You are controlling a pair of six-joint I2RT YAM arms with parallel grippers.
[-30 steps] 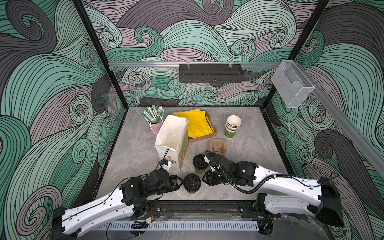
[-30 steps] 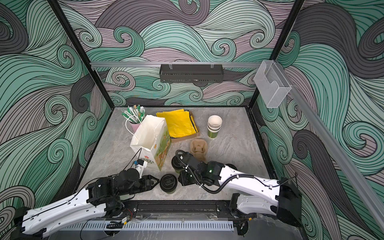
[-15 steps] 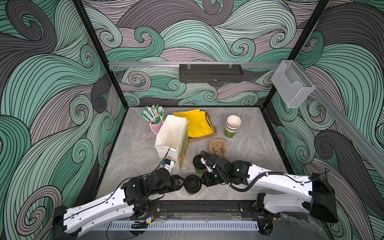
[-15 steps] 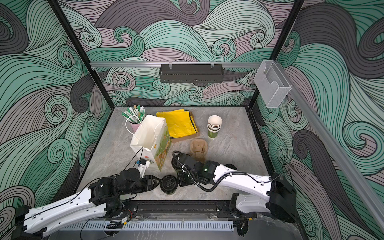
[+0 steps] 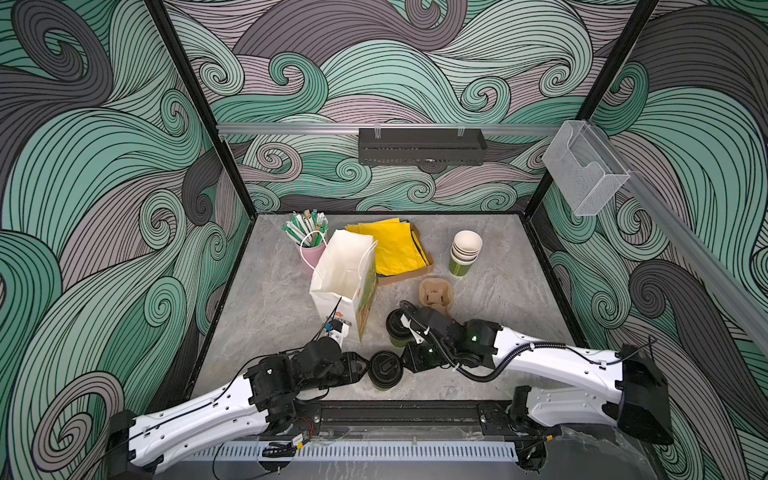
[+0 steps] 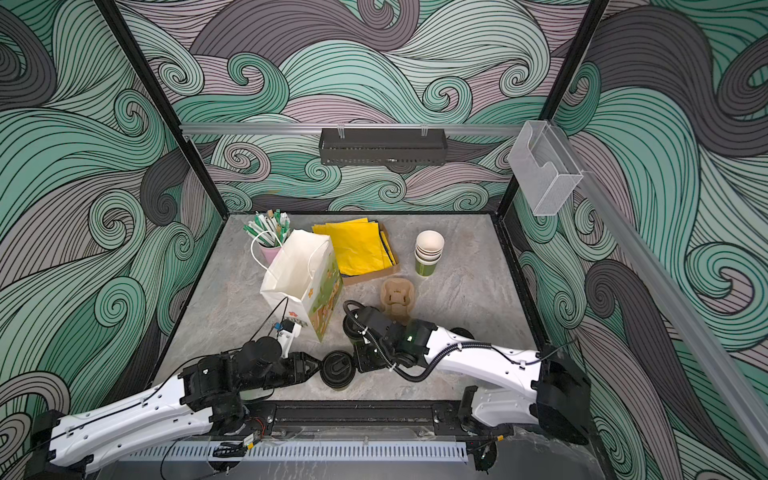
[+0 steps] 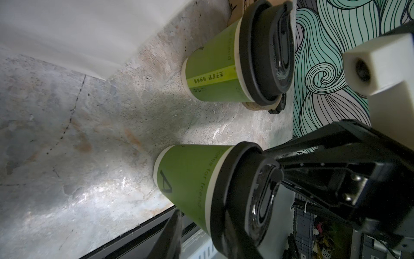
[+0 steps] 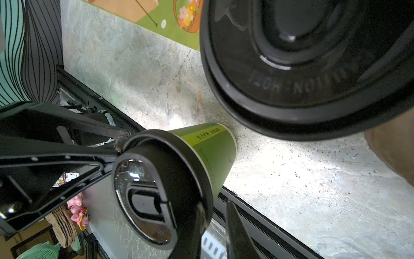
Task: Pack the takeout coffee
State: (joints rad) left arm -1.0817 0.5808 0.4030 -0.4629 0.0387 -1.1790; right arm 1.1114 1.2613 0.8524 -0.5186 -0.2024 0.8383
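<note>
Closing in from both sides, the two hands now bracket the coffee (image 5: 384,370). Over the last second the right hand (image 5: 409,359) has slid in until its tips meet the rim of the lid (image 8: 156,201). The left hand (image 5: 365,368) has narrowed its fingers at the opposite side. The coffee itself has not shifted. It stands upright on the surface (image 5: 270,316) close to the front edge, near the open bag (image 5: 332,270) and just apart from the other cup (image 5: 395,328).

I read this as a grasp being set up, so nothing is packed yet and the lift into the bag is all to come.

The left hand is part open, its fingers (image 7: 170,235) lying either side of the cup's upper wall; I cannot tell whether they press it. The right hand is nearly closed, its fingers (image 8: 235,235) at the lid's edge; I cannot tell whether it pinches or only touches.

Seen close, the coffee (image 7: 190,186) is a small green paper cup with a white foot and a white band under the lid. Its wall carries pale lettering and a dark angular mark. The lid is glossy black, with an oval recess, a sip flap and raised lettering, and it looks evenly seated.
</note>
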